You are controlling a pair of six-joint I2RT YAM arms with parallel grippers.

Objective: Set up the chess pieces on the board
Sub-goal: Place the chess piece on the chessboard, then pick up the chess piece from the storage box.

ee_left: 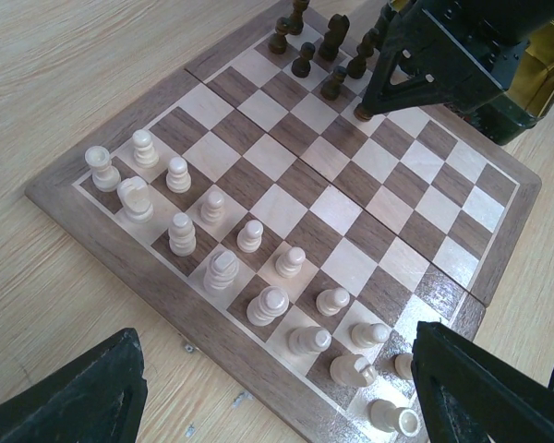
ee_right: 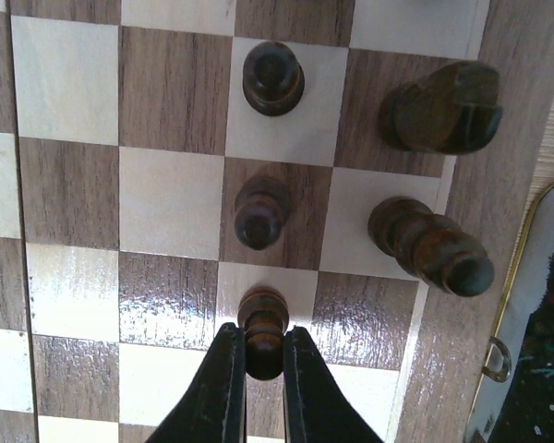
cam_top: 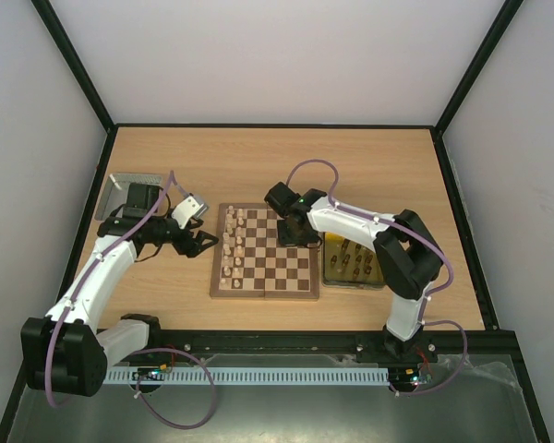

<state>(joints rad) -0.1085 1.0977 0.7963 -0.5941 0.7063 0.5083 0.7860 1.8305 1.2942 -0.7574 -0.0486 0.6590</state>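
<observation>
Near the right edge of the board (ee_right: 166, 198), the right jaws are clenched on an upright dark pawn (ee_right: 263, 318), its long axis vertical between them. Just beyond, two more dark pawns (ee_right: 261, 212) stand in the same file. Farther left, by the cream pieces (cam_top: 231, 245), the left jaws gape wide, holding nothing.

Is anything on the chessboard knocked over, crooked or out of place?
Nothing clearly stands out. The cream pieces stand upright in two rows along one edge of the chessboard, the dark pieces upright opposite. The right end effector pinches a dark pawn. One cream piece at the near corner is partly hidden, so unclear.
</observation>
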